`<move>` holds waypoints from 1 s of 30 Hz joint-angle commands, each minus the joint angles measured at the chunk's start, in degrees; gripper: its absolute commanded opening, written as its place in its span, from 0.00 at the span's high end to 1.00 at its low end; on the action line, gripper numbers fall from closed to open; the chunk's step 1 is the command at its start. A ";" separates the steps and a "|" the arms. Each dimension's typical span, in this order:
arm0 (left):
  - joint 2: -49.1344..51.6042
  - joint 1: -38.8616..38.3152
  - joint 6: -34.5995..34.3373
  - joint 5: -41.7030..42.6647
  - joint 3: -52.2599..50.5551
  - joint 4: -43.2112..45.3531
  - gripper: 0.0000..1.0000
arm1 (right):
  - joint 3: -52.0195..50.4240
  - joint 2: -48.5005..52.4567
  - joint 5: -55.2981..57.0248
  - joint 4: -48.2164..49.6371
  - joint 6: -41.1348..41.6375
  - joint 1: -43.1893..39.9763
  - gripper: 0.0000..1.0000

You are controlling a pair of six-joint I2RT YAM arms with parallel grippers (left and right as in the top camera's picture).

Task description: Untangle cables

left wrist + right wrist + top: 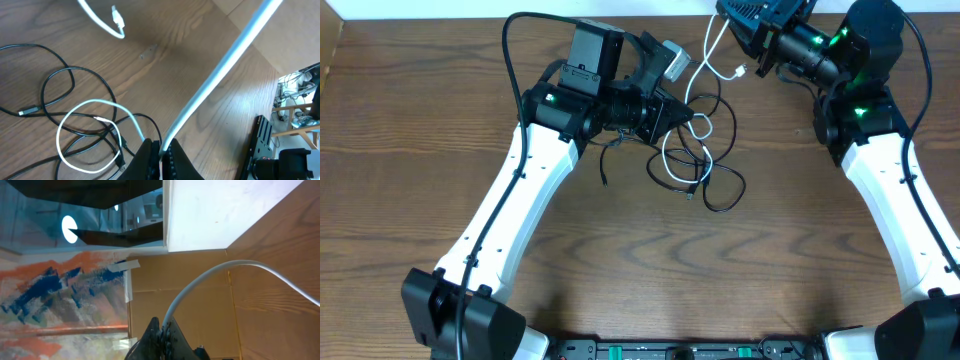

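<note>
Reaching high over black cables point(44, 90) with left gripper point(160, 150), fingers point(147, 156) nipped tight on white cable point(220, 65); holding right gripper point(162, 328) beyond them, angled outward, likewise clamped on white cable.

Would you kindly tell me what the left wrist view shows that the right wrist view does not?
Only the left wrist view shows the black cables looped on the table, a loose white plug, and the left tool shut on the white cable. Only the right wrist view shows the right tool and an orange and blue painted surface behind it. Both show a white cable clamped in that view's own tool, with wood grain beyond.
</note>
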 commanded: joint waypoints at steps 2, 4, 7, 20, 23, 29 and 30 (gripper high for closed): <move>0.11 0.17 -1.81 0.50 -0.13 -0.02 0.93 | 0.59 -0.87 3.63 -3.80 -4.66 -0.57 0.98; -0.22 0.79 -5.70 0.52 -0.02 0.48 0.93 | 0.59 -0.87 9.97 -11.08 -11.80 -1.75 0.98; -1.57 2.14 -10.62 0.57 0.26 1.75 0.93 | 0.59 -0.87 15.45 -21.59 -18.67 -3.67 0.87; -14.25 3.54 -27.65 0.94 0.26 16.02 0.93 | 0.57 -0.87 30.62 -48.68 -38.69 -4.79 0.40; -16.44 3.54 -31.91 0.46 0.26 21.18 0.93 | 0.52 -0.85 31.39 -53.81 -44.78 -4.68 0.43; -18.43 3.54 -42.51 0.33 0.26 34.60 0.93 | -0.55 -0.85 31.41 -61.88 -51.65 -3.02 0.37; -18.45 3.54 -44.15 0.31 0.26 36.57 0.93 | -1.33 -0.85 31.39 -62.14 -51.74 -2.38 0.34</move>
